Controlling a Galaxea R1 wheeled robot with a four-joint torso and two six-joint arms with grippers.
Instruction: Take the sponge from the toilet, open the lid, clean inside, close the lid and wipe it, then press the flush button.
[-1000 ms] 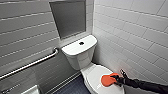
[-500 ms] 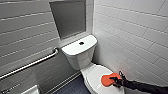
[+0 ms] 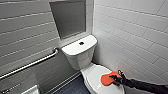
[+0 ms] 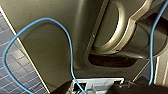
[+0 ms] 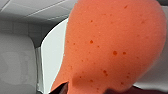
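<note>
a tiled bathroom: white toilet [image 3: 82,56], wall grab bar [image 3: 30,64].

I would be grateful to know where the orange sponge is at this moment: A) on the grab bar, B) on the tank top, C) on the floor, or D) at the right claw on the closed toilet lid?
D: the right claw is open at the sponge on the closed lid of the toilet.

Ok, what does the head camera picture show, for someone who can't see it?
The robot's black right gripper is open at a soft bright orange sponge on the closed lid of a glossy white ceramic toilet. A small dark round flush button sits on the tank top, and a metal grab bar runs along the grey tiled wall.
</note>
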